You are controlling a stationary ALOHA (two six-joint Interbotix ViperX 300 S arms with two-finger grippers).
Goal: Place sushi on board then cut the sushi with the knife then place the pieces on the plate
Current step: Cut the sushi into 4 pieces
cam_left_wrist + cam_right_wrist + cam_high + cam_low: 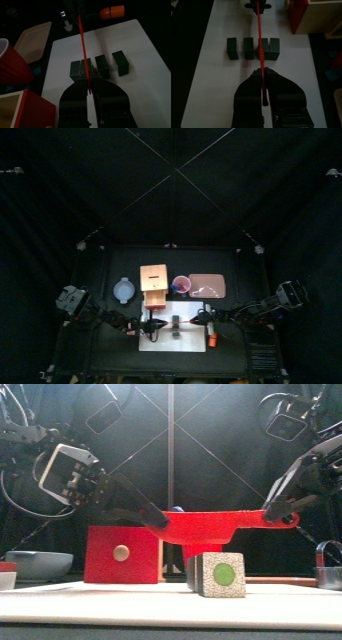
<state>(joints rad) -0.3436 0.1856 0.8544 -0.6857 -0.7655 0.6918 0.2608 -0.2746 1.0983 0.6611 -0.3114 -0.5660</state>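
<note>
The sushi roll [222,575] lies on the white board [174,342] as a row of dark green blocks [249,48], with small gaps between some of them. A red knife [207,522] hangs level just above the row and runs across it. My left gripper [150,519] is shut on one end of the knife, and my right gripper [278,514] is shut on the other. In the left wrist view the blade [83,50] runs out over the blocks [101,65] from my left gripper [89,86]. The pink plate [207,285] lies behind the board at the right.
A wooden box with a red front [120,554] stands behind the board at the left, with a red cup [10,65] next to it. The blue-grey bowl [124,288] sits further left. An orange toy [113,11] lies by the board's right end.
</note>
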